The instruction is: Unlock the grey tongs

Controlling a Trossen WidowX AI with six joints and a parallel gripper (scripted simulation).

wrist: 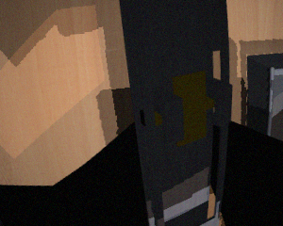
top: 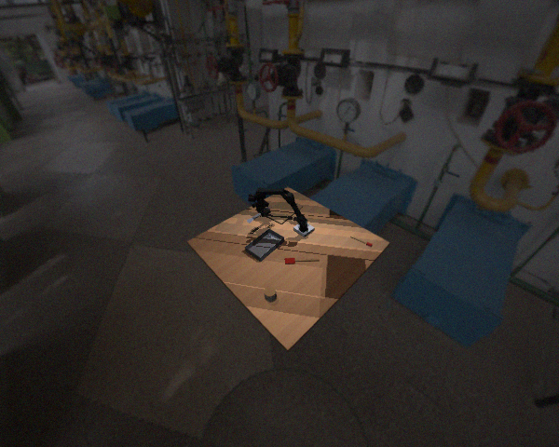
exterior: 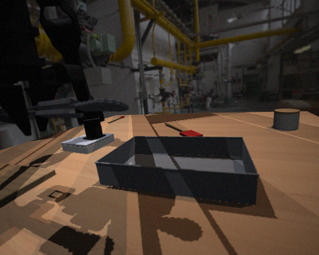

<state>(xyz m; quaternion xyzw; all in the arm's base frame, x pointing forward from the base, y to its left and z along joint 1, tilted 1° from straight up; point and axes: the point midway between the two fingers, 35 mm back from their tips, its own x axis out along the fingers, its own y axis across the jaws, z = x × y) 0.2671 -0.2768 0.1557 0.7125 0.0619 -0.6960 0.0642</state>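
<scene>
My gripper is shut on the grey tongs and holds them in the air. In the exterior view they lie roughly level, the scalloped end toward the right, with a narrow gap between the two arms. In the wrist view they run lengthwise between my black fingers, with yellow parts in the middle. Whether the lock is engaged cannot be told. The dark roasting tin stands on the table with no tongs on it. The wooden board is at the left in the exterior view, partly shadowed.
A red-ended tool lies beyond the tin. A smaller red-ended one lies farther off. A grey can stands at the right in the exterior view. The arm's white base is behind the board.
</scene>
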